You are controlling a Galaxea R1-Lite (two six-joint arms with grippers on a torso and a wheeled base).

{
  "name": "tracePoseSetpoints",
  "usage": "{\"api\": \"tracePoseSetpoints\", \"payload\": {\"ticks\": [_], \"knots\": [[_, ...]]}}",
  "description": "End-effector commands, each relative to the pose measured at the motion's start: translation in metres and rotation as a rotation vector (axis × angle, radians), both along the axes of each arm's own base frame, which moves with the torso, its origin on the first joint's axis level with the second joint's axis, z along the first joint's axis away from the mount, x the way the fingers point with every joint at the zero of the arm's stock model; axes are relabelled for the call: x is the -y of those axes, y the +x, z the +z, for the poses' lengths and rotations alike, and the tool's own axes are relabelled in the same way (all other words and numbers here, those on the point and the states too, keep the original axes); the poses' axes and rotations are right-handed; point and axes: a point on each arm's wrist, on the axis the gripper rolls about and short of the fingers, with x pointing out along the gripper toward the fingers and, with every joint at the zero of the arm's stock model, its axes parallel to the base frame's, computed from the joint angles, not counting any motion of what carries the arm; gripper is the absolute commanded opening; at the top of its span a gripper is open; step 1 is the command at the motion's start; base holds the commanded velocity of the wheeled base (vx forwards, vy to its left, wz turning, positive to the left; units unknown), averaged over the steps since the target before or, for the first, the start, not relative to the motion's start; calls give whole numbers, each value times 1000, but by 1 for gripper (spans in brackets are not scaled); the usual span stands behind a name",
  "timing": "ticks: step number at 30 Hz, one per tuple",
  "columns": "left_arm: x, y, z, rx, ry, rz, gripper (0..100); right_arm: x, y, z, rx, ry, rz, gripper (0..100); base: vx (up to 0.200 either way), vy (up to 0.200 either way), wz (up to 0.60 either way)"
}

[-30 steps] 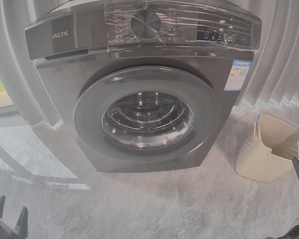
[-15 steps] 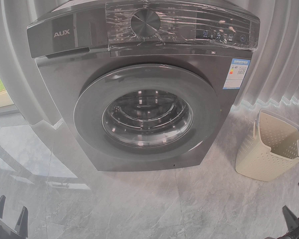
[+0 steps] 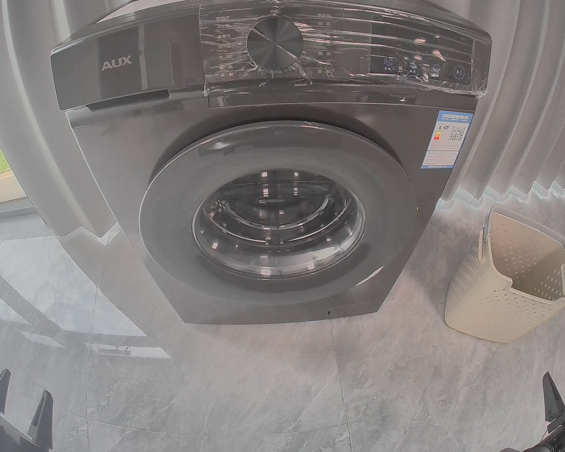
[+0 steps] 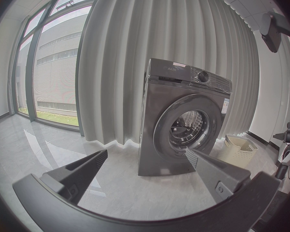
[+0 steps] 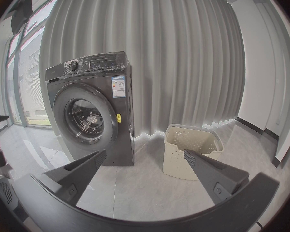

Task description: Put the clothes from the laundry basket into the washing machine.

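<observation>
While both arms hang low and near, well apart from everything, the left hand (image 4: 145, 151) and the right hand (image 5: 144, 152) stand wide open with nothing in them. The laundry basket (image 3: 483, 302) sits on the floor (image 3: 232, 378) just right of the washing machine (image 3: 138, 158), and what shows of its inside holds no clothes. The round door (image 3: 169, 221) looks shut. A dip into the basket would likely close on air, or snag its light rim and tip it. Any garment carried over would meet closed glass.

Left pincer (image 4: 146, 151): dark grey, wedge-shaped fingers (image 4: 216, 174)
</observation>
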Motion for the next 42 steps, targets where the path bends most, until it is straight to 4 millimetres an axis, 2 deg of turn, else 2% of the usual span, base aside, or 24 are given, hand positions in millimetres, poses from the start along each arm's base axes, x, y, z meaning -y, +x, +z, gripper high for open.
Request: {"api": "tracePoseSetpoints", "payload": {"ticks": [1,20,24,26,29,31,42], "knots": [[0,0,-5,-3,5,1,100,-1,1,-5,-17,-10,21,100,0,0,0],[0,0,-6,-6,13,20,100,-1,1,-5,-17,-7,31,100,0,0,0],[-4,0,-6,-22,100,178,100,-1,1,-5,-15,-2,32,100,0,0,0],[-4,0,-6,-27,137,199,100,-1,1,-5,-15,-2,31,100,0,0,0],[-3,0,-6,-20,140,147,100,-1,1,-5,-15,-2,32,100,0,0,0],[0,1,-11,-61,123,-12,100,-1,1,-5,-15,-2,32,100,0,0,0],[-1,1,-12,-69,106,35,100,-1,1,-5,-15,-5,32,100,0,0,0]]}}
